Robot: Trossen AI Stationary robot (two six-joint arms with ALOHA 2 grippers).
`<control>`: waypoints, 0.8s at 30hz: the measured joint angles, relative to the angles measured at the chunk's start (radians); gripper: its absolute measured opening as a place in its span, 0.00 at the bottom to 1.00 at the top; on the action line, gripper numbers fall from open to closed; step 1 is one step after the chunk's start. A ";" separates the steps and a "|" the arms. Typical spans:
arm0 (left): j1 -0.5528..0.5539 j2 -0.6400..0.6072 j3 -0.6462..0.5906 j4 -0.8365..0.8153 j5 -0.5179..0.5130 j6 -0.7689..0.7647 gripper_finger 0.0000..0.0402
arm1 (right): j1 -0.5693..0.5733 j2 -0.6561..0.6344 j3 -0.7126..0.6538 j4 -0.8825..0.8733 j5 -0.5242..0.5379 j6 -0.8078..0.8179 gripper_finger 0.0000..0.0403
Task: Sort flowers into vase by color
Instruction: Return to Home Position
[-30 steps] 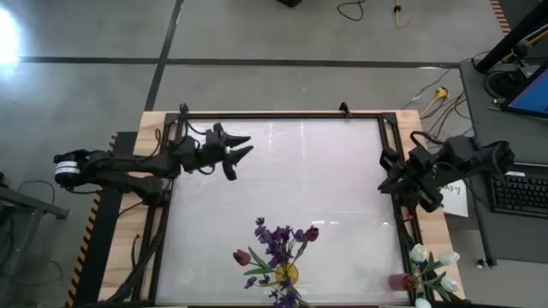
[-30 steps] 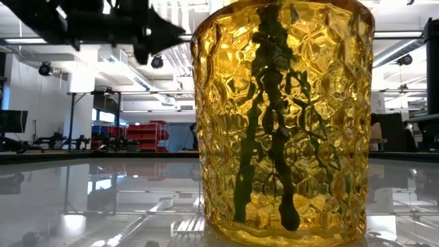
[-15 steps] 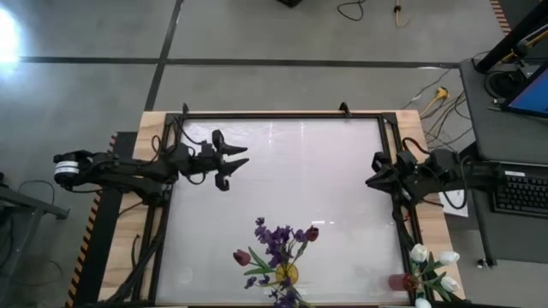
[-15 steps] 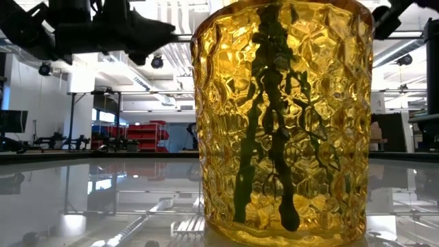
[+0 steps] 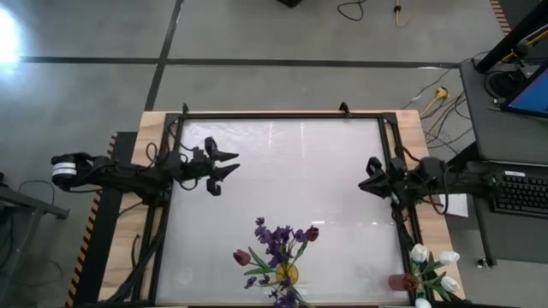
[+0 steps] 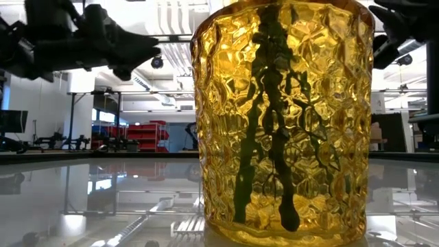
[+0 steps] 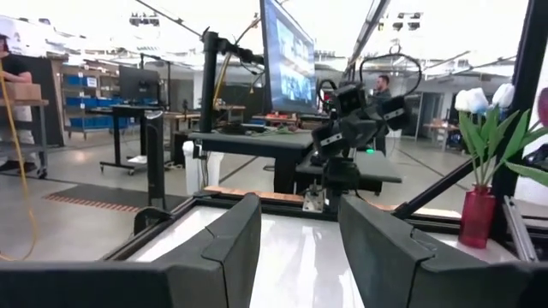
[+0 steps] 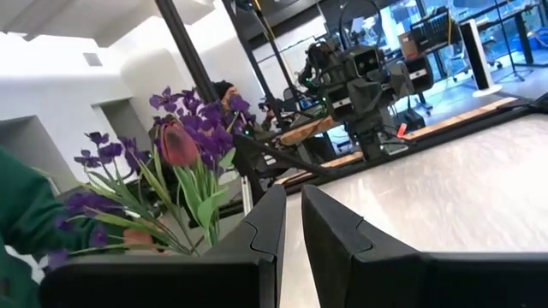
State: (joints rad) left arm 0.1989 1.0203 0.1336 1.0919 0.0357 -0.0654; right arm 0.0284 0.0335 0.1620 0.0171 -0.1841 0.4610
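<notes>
tabletop (image 5: 325, 171) carries two vases | left tool (image 5: 226, 171): at left side, fingers spread, empty, likely parking | right tool (image 5: 366, 182): at right side, fingers narrowly parted, empty | yellow vase (image 5: 287, 274): near edge, holds purple sprigs (image 5: 278, 235) and dark red tulips (image 5: 242, 257) | red vase (image 5: 398, 281): near-right corner, holds white tulips (image 5: 432, 261), colours kept apart

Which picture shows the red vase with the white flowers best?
The left wrist view: the red vase stands whole, seen from the side, white flowers on top. The high view shows it from above at the table's corner. The other two miss it.
</notes>
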 joint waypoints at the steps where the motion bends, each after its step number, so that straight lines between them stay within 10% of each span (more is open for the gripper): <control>1: 0.000 -0.005 -0.016 0.017 0.000 -0.001 0.36 | 0.000 -0.015 -0.013 0.004 0.001 -0.001 0.08; 24: 0.002 -0.297 -0.124 -0.238 -0.079 0.021 0.36 | -0.001 -0.033 -0.084 -0.039 0.012 -0.279 0.08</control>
State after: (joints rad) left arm 0.2012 0.7233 0.0097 0.8534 -0.0429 -0.0443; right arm 0.0277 0.0010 0.0775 -0.0222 -0.1722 0.1818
